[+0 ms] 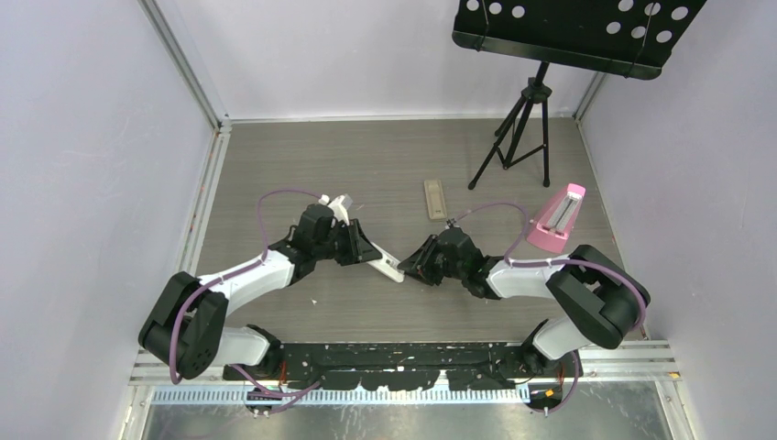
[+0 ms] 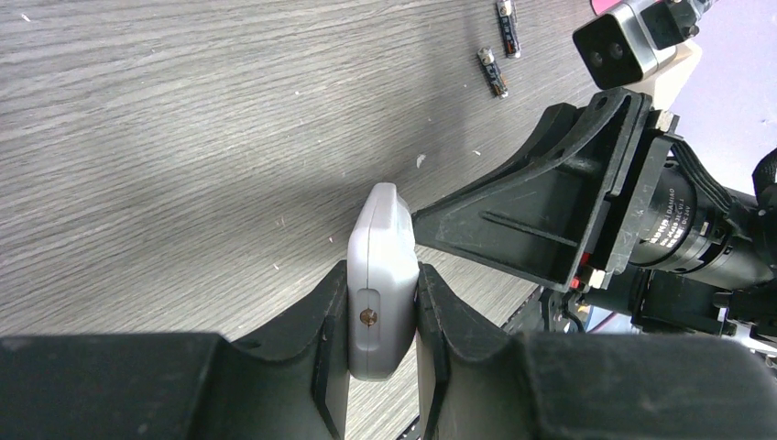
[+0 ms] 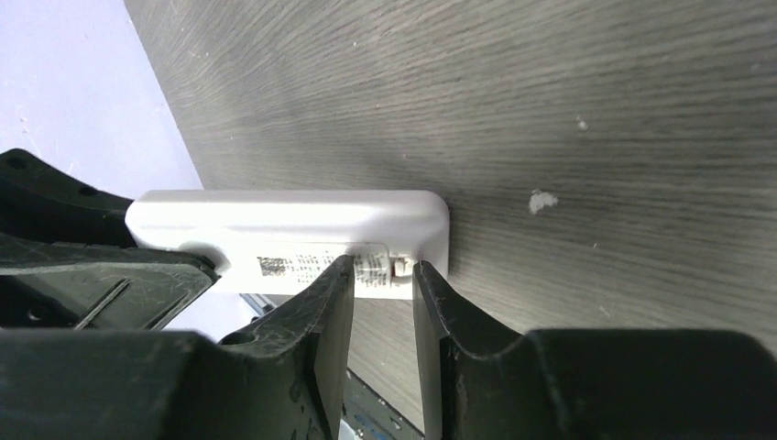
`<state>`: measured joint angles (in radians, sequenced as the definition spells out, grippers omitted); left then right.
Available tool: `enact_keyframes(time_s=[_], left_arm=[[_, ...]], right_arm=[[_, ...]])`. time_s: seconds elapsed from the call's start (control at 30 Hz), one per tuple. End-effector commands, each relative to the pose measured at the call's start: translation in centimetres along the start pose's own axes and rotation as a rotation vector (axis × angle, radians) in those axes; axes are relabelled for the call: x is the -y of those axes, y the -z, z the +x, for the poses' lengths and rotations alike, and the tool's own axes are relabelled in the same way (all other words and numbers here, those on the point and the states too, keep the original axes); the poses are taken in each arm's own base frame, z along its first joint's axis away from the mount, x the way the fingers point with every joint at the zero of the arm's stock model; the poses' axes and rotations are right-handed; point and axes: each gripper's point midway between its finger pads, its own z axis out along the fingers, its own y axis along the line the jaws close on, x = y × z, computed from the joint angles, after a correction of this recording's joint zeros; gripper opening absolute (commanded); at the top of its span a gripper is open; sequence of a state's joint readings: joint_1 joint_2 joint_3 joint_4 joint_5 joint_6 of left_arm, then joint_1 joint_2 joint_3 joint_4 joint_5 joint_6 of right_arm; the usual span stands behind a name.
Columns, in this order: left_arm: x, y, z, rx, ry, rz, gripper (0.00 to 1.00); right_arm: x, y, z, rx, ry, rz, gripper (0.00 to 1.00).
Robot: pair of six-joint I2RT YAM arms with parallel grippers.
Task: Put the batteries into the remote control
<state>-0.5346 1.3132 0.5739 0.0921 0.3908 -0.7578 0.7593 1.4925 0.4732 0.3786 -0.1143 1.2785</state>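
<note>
A tan object [image 1: 435, 199] lies on the table, beyond both grippers and apart from them. My left gripper [image 1: 371, 255] [image 2: 383, 275] is shut on the white remote control and holds it on edge just over the table. My right gripper [image 1: 414, 266] [image 3: 383, 266] is narrowly open. Its tips sit against the remote control's [image 3: 293, 215] labelled face, either side of a small tab. Two batteries [image 2: 493, 71] [image 2: 507, 16] lie on the table past the remote control; they are hidden in the top view.
A pink wedge-shaped object [image 1: 557, 218] stands at the right. A black music stand's tripod [image 1: 527, 128] stands at the back right. Walls close off the left, back and right of the table.
</note>
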Motion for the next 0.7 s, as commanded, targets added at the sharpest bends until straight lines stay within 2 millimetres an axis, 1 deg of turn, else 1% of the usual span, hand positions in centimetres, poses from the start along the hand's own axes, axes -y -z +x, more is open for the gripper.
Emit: enact_keyframes(time_s=[0.0, 0.17, 0.27, 0.37, 0.43, 0.5, 0.6, 0.67], left_arm=[[-3.9, 0.2, 3.4, -0.104, 0.001, -0.155, 0.00], [-3.7, 0.2, 3.5, -0.108, 0.001, -0.147, 0.00], [-3.7, 0.2, 3.5, -0.108, -0.001, -0.145, 0.00], [-3.8, 0.3, 3.6, -0.109, 0.000, -0.147, 0.00], [-3.8, 0.3, 3.6, -0.107, 0.000, -0.148, 0.00], [-3.8, 0.2, 3.6, -0.110, 0.003, -0.148, 0.00], [-3.7, 0.2, 3.7, -0.113, 0.004, -0.145, 0.00], [-3.7, 0.2, 3.7, -0.115, 0.003, -0.143, 0.00]], right_arm=[[-3.0, 1.0, 0.2, -0.013, -0.012, -0.085, 0.35], [-3.0, 0.5, -0.2, 0.007, -0.004, -0.090, 0.33], [-2.3, 0.0, -0.2, 0.010, -0.004, -0.058, 0.33], [-1.3, -0.1, -0.3, 0.017, 0.002, -0.005, 0.39], [-1.0, 0.1, -0.4, 0.024, 0.007, 0.007, 0.43], [-1.2, 0.2, -0.5, 0.029, 0.013, -0.001, 0.46], [-1.7, 0.1, -0.6, 0.033, 0.014, -0.025, 0.46], [-1.8, -0.2, -0.6, 0.030, 0.011, -0.034, 0.45]])
